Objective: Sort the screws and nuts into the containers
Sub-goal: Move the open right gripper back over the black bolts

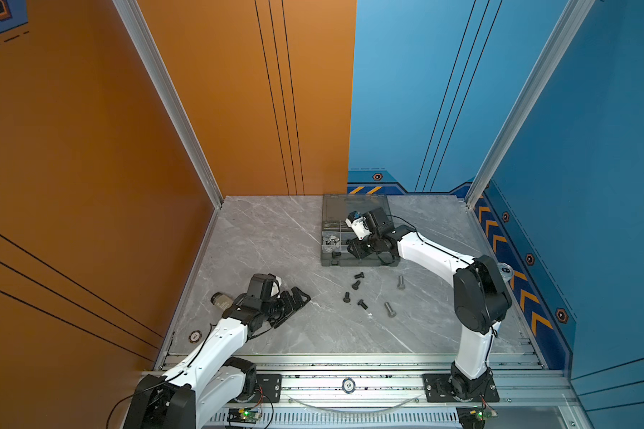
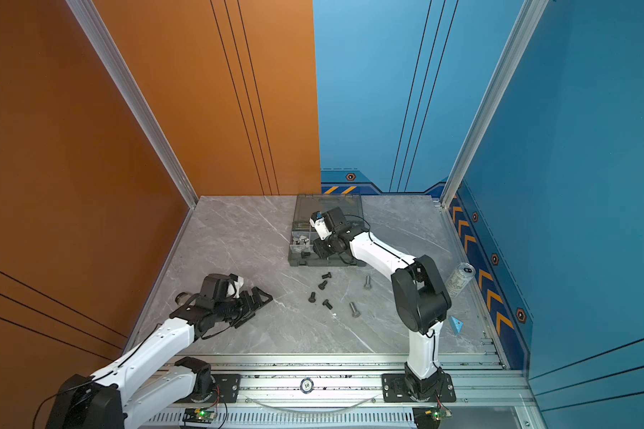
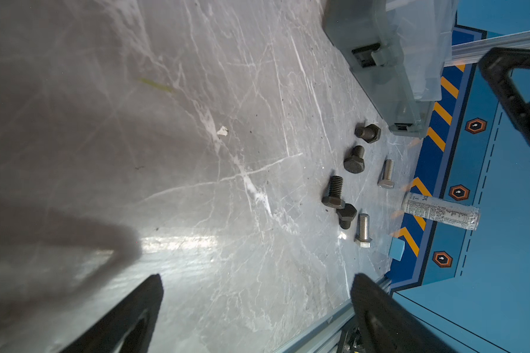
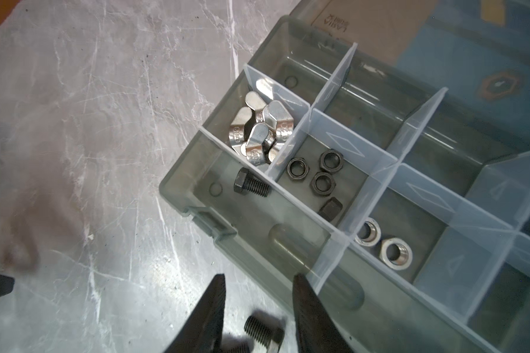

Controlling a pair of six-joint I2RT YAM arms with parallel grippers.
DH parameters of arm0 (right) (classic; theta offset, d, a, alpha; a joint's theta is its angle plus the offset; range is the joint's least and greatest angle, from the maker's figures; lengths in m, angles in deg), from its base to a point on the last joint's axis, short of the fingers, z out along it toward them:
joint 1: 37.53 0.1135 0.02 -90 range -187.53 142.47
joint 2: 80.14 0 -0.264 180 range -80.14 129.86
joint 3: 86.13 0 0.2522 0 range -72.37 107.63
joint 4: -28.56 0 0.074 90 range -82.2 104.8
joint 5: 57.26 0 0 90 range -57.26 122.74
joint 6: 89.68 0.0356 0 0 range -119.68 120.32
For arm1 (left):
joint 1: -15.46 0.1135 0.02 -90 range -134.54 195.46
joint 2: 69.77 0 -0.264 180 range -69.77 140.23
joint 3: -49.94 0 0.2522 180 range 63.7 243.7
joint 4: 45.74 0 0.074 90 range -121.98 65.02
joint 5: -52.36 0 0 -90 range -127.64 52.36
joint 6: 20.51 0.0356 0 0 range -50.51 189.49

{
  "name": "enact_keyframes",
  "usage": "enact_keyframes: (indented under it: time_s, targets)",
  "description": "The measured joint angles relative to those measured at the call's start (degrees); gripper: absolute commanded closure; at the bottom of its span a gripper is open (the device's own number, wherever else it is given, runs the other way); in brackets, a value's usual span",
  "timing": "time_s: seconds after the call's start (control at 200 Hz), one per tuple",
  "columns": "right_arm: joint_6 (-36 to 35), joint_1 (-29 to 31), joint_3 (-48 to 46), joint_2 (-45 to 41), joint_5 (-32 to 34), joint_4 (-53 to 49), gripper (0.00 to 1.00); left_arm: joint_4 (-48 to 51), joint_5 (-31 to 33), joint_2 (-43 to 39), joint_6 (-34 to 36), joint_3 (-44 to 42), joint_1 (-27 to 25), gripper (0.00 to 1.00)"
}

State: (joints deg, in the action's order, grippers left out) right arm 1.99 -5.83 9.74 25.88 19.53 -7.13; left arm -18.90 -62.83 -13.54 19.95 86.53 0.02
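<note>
The right fingers (image 4: 312, 314) hang over the front wall of the box (image 4: 178, 195). They are a little apart, with nothing clamped at the tips. One black screw (image 4: 251, 185) lies in the front compartment at the box's left corner, so I judge this to be the end of a drop-off.

That screw lies flat. Its hex head points toward the outer corner, and its threaded end is at or just beside the divider (image 4: 214, 139) that fences off the wing nuts (image 4: 257, 131).

To finish well, spread the fingers wider, then rise straight up so they clear the wall.

A blurred screw (image 4: 263, 333) shows low between the fingers. I take it to lie on the table (image 1: 276, 237) below, but cannot be sure.

The next pick should be the nearest loose screw (image 1: 358, 275), just in front of the box. Turn the wrist so the fingers close across its shank, not along it.

Both silver screws (image 1: 389, 309) lie flat and roughly parallel, heads toward the robot. They belong in a compartment of their own.

The left fingers (image 3: 380, 321) stand wide apart and empty, low near the table, well apart from the screws.
</note>
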Motion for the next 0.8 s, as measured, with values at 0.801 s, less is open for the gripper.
enact_keyframes:
  time_s: [0.801]
  targets:
    - [26.8, 14.8, -13.9, -7.8, 10.3, -5.6, 0.48, -0.1, 0.0, 0.9, 0.0, 0.1, -0.8, 0.02]
